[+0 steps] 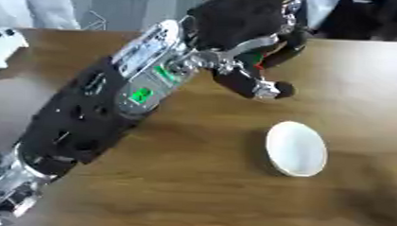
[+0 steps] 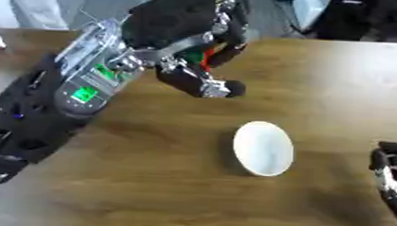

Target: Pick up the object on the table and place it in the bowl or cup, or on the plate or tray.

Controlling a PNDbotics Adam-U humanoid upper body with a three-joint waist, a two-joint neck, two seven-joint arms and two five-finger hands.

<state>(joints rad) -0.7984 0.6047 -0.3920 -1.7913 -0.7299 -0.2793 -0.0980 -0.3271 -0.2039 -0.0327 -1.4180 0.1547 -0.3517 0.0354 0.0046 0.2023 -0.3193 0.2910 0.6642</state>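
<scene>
My left arm reaches from the lower left across the wooden table to its far middle. My left hand hangs there with its fingers curled round a small red and green object, most of which is hidden inside the hand. A white oval bowl stands empty on the table, below and to the right of that hand and apart from it. My right hand shows only at the right edge of the right eye view, low down, with relaxed fingers and nothing in it.
A white device lies at the far left of the table. The table's far edge runs just behind my left hand. Bare wood lies in front of the bowl and to its right.
</scene>
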